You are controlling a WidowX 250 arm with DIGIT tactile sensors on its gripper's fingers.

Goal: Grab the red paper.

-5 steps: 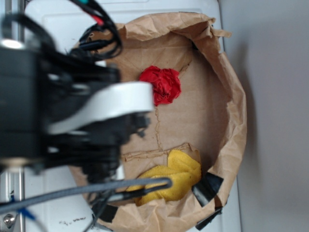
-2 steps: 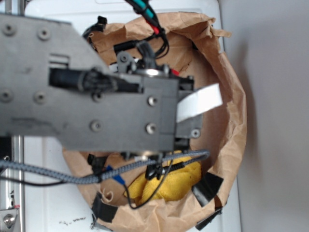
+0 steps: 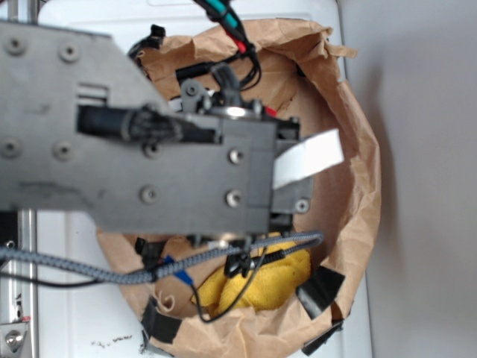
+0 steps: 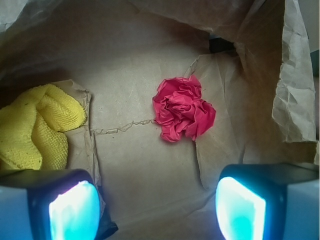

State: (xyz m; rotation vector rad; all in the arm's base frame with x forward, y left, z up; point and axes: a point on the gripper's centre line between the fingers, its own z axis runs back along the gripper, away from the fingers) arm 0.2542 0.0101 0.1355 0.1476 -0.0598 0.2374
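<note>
Nothing shifts since 0.4 s ago; exterior view, arm (image 3: 149, 164) covers the brown paper bag (image 3: 358, 149), hiding the red paper, yellow cloth (image 3: 276, 283) peeking out below. Wrist view: gripper (image 4: 157, 205) wide open, empty, fingers (image 4: 75, 210) above the bag floor; red paper (image 4: 182, 110) lies ahead, off-centre toward the right finger. Risk: straight descent pinches bag creases or clips the wad's edge.

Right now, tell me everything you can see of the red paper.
The red paper is a bright red crumpled wad with many folds, rose-like. It lies loose on the flat floor of the brown paper bag, beside a torn seam, well apart from the yellow cloth. Nothing grips it: the gripper is open above, both fingers clear of it. In the exterior view the arm hides it.
</note>
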